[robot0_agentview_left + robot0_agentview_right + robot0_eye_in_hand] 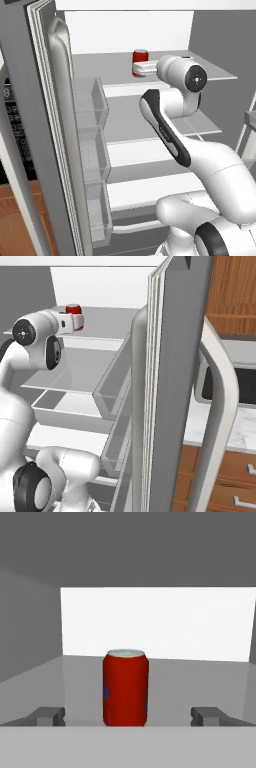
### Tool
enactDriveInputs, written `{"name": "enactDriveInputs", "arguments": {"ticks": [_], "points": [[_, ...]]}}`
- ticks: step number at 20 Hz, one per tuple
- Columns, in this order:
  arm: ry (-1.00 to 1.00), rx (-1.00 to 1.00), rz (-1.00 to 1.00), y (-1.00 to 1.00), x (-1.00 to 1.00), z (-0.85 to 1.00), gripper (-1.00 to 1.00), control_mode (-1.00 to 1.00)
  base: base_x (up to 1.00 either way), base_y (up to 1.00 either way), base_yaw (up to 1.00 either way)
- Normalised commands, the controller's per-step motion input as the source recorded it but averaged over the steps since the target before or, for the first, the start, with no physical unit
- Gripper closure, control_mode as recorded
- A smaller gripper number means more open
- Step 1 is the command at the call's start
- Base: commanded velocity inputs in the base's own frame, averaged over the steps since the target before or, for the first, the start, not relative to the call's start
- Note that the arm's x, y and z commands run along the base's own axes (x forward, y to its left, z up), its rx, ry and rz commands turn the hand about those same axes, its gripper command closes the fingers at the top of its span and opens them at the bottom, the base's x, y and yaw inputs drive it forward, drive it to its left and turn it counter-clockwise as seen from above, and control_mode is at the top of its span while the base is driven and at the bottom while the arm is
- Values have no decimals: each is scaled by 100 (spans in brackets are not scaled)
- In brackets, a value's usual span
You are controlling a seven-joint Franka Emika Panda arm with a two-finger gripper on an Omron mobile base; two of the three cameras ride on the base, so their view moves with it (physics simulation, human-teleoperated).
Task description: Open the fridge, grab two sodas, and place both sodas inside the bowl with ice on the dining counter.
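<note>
Your gripper (128, 716) is wide open and holds nothing. 1 soda (126, 688) stands just ahead, between the fingers, on the fridge (200, 677) shelf. You're reaching; next, move in and squeeze.

Top fridge shelf (215, 70): flat grey, translucent, backed by the white rear wall of the fridge interior. One red soda can (140, 61) stands upright on it, silver top up, toward the shelf's middle in the hand view. Two more grey shelves (200, 122) sit below; nothing can be made out lying on their visible parts.
</note>
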Motion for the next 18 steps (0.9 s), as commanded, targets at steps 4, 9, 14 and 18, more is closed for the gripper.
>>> {"name": "enactDriveInputs", "arguments": {"ticks": [4,9,14,18], "points": [[0,0,0,22,16,0,-100,-100,0,0,0],[0,0,0,6,11,0,-100,-100,0,0,0],[0,0,0,0,12,0,-100,-100,0,0,0],[0,0,0,0,19,-3,-100,-100,0,0,0]]}}
